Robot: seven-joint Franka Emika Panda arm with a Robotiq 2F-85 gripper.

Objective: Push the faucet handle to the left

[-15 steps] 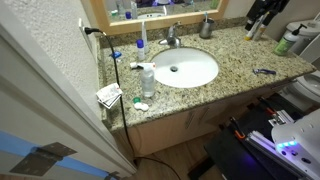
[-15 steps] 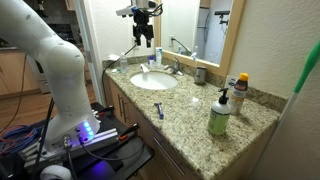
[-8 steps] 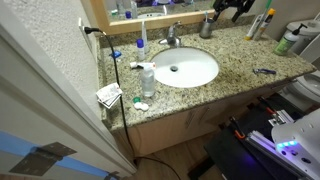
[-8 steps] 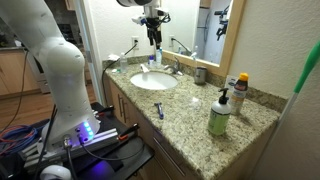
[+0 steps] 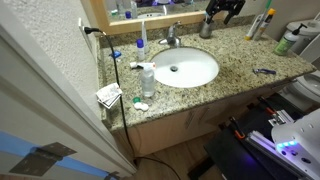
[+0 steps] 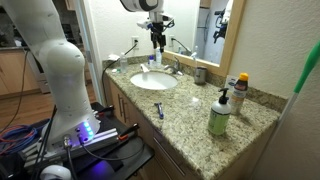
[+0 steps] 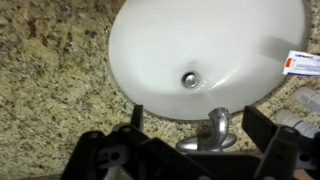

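Note:
The short curved silver faucet (image 5: 172, 39) stands at the back rim of the white oval sink (image 5: 200, 75), and shows in both exterior views (image 6: 173, 66). Its small handle lever (image 5: 175, 29) tops it. In the wrist view the faucet spout (image 7: 215, 124) lies between my fingers, and the handle is mostly hidden under the gripper body. My gripper (image 7: 200, 120) is open and empty. It hovers above the counter's back edge near the faucet (image 5: 222, 10) (image 6: 157, 36), not touching it.
A silver cup (image 5: 205, 27) stands next to the faucet. A clear bottle (image 5: 147, 79), a blue toothbrush (image 5: 142, 38), a razor (image 5: 263, 71) and a green soap bottle (image 6: 219, 113) stand on the granite counter (image 5: 240, 50). A mirror (image 6: 205, 30) rises behind.
My gripper has moved along the back of the counter toward the faucet and come slightly lower. It stays open. Nothing on the counter has moved.

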